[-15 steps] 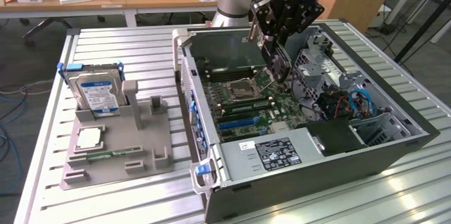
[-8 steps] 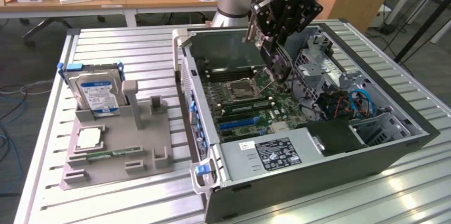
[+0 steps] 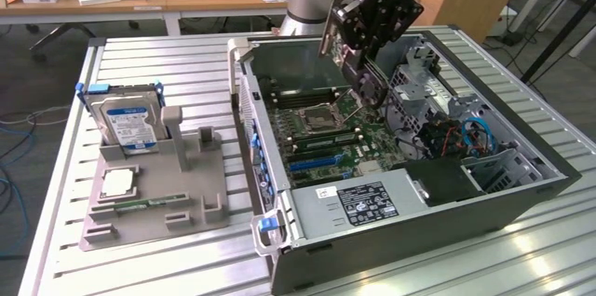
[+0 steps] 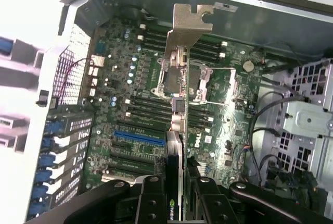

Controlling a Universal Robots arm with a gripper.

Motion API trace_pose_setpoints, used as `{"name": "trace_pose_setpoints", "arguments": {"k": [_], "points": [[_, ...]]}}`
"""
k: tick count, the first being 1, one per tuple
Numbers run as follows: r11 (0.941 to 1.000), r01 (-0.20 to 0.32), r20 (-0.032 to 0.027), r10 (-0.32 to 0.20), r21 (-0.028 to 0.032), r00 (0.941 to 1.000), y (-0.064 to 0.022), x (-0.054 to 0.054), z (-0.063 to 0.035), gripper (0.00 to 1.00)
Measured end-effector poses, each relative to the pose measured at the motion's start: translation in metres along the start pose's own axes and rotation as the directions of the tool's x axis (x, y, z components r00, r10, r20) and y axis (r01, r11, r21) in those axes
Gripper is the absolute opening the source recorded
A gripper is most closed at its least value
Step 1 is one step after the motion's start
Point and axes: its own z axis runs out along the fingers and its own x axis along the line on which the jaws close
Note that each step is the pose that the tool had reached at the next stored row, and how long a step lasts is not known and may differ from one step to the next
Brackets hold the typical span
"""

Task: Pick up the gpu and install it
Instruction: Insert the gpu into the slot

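Claw clamps the gpu edgewise, one o'clock off the CPU socket; seems light, stiff, fragile, so grip its edges.

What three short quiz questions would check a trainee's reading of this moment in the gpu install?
1. Fill in: the gripper is shut on the ____.
2. True or false: the hard drive sits inside the computer case.
3. Over what does the held card hang? A. the wooden desk B. the motherboard C. the hard drive.
Key:
1. The gpu, the dark card with the pale metal bracket.
2. False: it rests in the grey fixture at the exterior view's left of the case.
3. B.
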Motion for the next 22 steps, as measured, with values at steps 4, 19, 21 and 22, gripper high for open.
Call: {"name": "trace_pose_setpoints", "arguments": {"k": [4,19,21,22], "points": [[0.9988,0.049,-0.0044,-0.049,0.0016,0.9988,0.0000,0.0000,0.0002,0.26],[0.9773,0.212,-0.0186,-0.212,0.0029,0.9772,0.0000,0.0000,0.0009,0.26],[0.9700,0.243,-0.0211,-0.243,0.0022,0.9698,-0.0001,0.0000,0.0011,0.26],[0.9659,0.259,-0.0223,-0.259,0.0019,0.9657,-0.0001,0.0000,0.0012,0.26]]}}
